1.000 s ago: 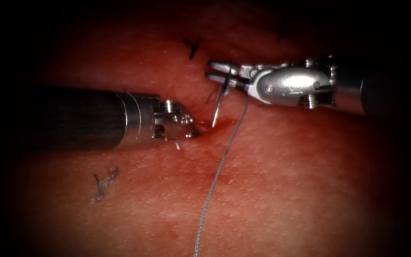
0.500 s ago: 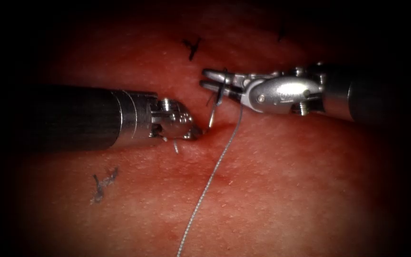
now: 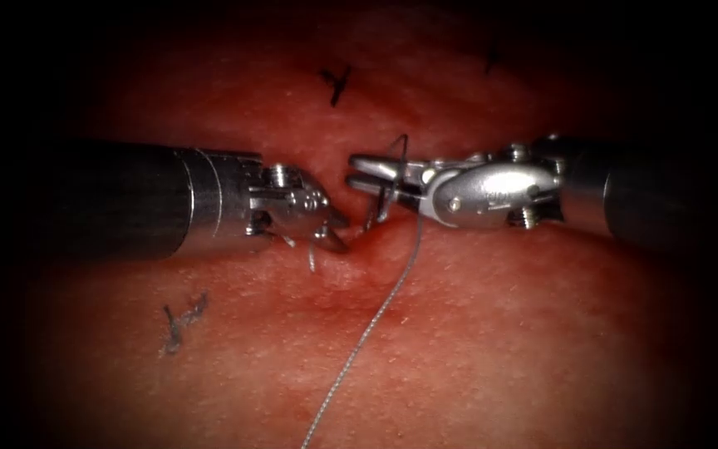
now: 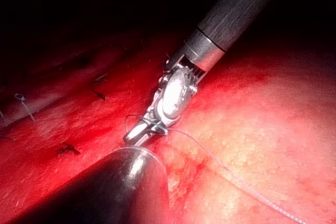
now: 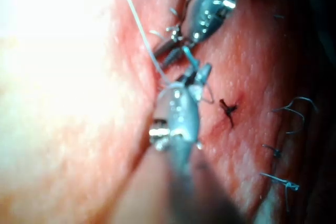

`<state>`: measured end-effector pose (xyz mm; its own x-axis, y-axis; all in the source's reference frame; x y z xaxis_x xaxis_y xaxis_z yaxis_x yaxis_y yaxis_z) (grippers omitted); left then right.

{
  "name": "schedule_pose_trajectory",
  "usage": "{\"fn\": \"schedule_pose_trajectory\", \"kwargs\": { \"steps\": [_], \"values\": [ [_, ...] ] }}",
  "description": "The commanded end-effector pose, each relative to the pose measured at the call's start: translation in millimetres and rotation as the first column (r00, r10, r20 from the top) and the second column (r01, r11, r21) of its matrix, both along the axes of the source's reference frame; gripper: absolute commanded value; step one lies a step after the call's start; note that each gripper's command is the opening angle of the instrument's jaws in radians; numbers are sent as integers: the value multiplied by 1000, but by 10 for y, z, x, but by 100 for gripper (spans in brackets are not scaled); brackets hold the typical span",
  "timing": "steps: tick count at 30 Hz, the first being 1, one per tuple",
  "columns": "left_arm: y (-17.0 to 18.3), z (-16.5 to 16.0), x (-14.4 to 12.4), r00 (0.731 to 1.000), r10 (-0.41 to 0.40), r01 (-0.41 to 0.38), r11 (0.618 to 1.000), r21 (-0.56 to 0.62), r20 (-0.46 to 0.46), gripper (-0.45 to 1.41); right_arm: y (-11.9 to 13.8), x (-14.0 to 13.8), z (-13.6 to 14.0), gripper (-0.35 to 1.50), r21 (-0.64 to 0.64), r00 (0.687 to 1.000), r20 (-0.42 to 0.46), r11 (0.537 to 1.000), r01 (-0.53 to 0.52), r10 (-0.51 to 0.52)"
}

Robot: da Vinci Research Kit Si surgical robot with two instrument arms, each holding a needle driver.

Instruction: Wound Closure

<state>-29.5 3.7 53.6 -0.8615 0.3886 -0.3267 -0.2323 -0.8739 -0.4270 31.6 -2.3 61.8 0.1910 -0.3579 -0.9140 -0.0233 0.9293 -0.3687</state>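
I can't make out the needle [image 3: 380, 204] tip — it's buried at the cut. My right tool [image 3: 367, 173] is open, thread looped around its jaws; my left tool [image 3: 334, 229], jaws parted, empty, sits just left — thread [image 3: 376, 320] trails down.

The endoscope looks down from above and in front at the cut [image 3: 357, 243], where both tools meet. Each wrist view looks very closely along its own shaft toward that same spot, so all three share the needle [image 3: 381, 202] and the nearby tissue [image 3: 500, 333].
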Motion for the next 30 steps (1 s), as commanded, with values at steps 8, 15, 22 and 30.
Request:
{"fn": "schedule_pose_trajectory", "kwargs": {
  "steps": [8, 15, 22, 30],
  "values": [
    [-27, -49, -32, 992, -81, 93, 988, -126, 100, -8, 26, 7, -9, -35, 88, 998, -36, 995, -47, 50],
    [-55, -28, -34, 986, -84, 105, 984, -144, 142, -11, 34, 10, -9, -35, 141, 998, -30, 989, -48, 53],
    [-58, -24, -31, 983, -93, 118, 981, -155, 161, -13, 32, 10, -9, -35, 163, 1000, -17, 987, -2, 5],
    [-57, -23, -27, 975, -114, 149, 973, -175, 192, -16, 42, 13, -16, -35, 212, 997, -5, 975, 71, -71]
  ]
}}
